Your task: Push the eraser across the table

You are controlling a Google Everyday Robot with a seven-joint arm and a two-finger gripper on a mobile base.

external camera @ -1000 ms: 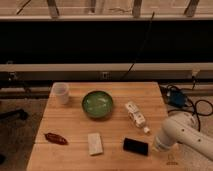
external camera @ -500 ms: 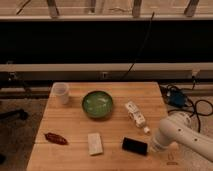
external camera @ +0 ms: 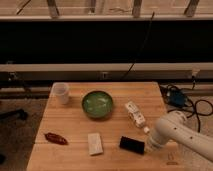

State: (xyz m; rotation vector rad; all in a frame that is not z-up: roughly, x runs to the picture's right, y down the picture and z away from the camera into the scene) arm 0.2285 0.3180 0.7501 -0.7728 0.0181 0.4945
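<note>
The eraser [external camera: 132, 144] is a small flat black block lying on the light wooden table [external camera: 75, 125], near the front edge and right of centre. My gripper [external camera: 149, 145] is at the end of the white arm [external camera: 175, 134], low over the table and right against the eraser's right end. The arm reaches in from the right and covers the table's front right part.
A pale beige block [external camera: 94, 143] lies to the left of the eraser. A white little bottle [external camera: 135, 114] lies on its side behind the eraser. A green bowl [external camera: 97, 104], a white cup [external camera: 61, 92] and a red-brown object [external camera: 56, 138] stand further left. Cables [external camera: 185, 97] lie off the right edge.
The arm and gripper have crept to the left, and the eraser has slid slightly left toward the pale block.
</note>
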